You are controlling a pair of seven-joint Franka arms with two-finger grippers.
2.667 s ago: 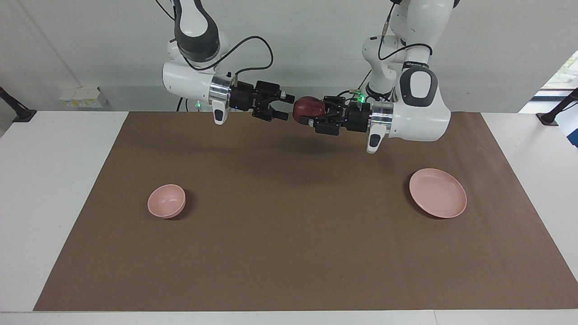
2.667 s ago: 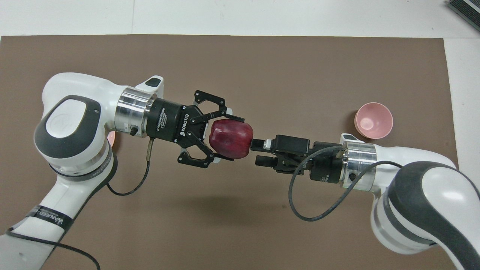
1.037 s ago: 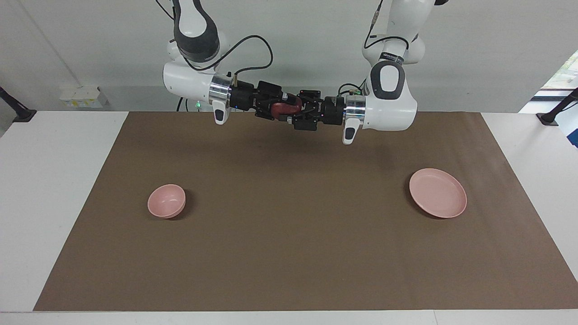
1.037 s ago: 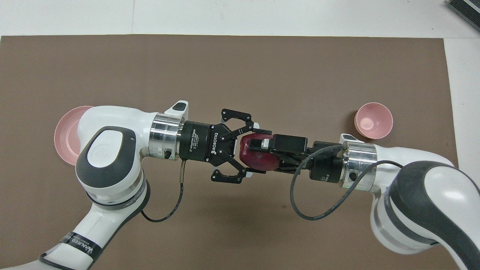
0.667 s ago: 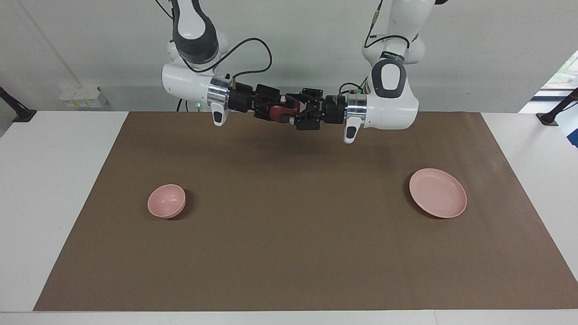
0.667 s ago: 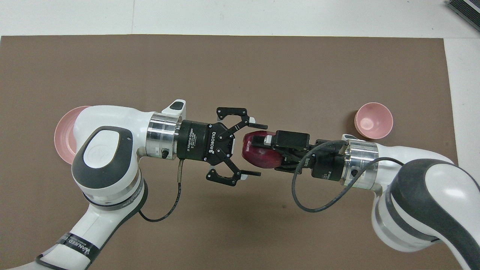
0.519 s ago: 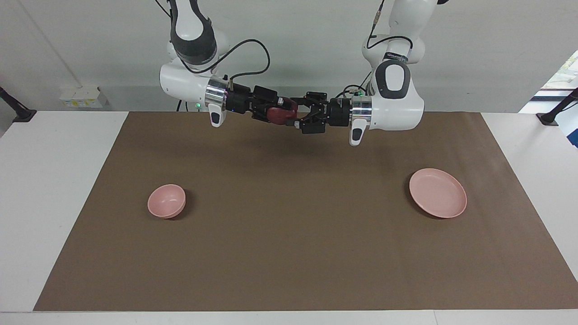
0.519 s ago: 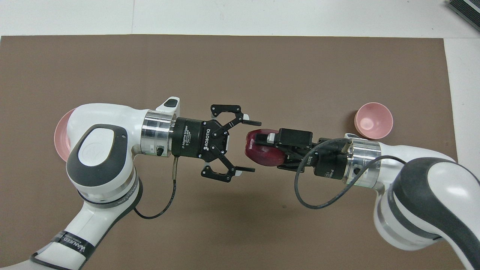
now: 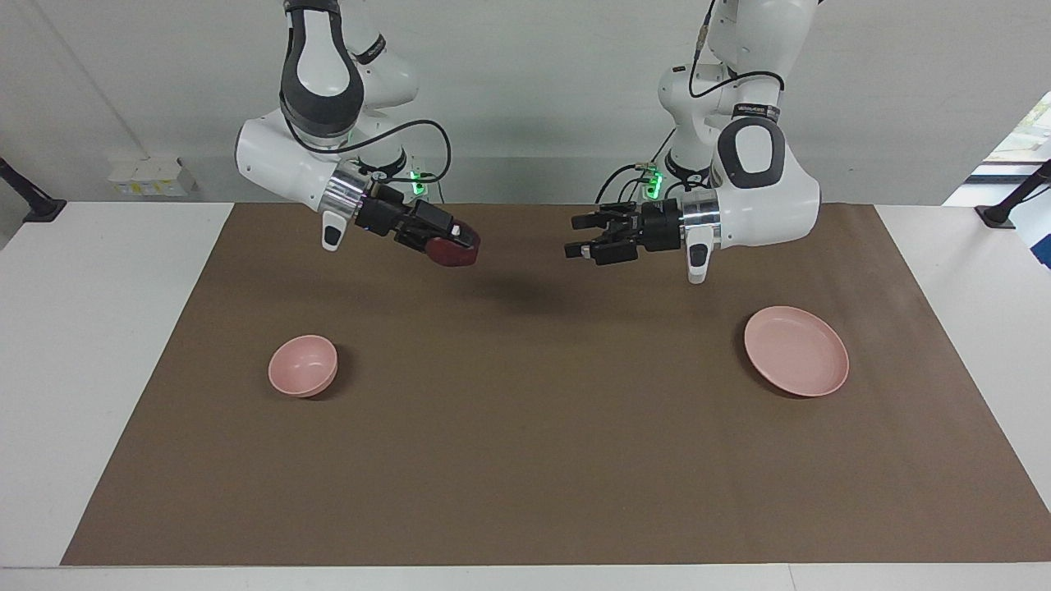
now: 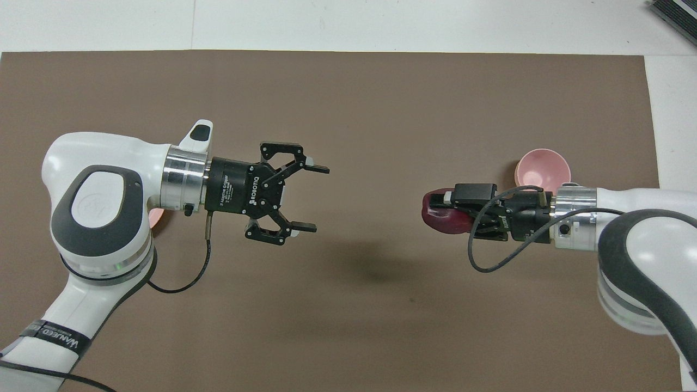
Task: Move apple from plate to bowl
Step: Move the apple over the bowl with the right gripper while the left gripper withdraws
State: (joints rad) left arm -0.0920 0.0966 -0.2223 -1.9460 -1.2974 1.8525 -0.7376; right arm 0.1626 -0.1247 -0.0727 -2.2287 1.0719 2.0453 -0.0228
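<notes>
Your right gripper, jaws clamped across the apple, hangs over the brown mat nearer you than the bowl. Firm, smooth and round: hold across its widest part. Left gripper waits, jaws spread, empty.

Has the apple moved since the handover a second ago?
Yes. The apple, held in the right end effector, has travelled toward the bowl end of the table, away from the plate.
</notes>
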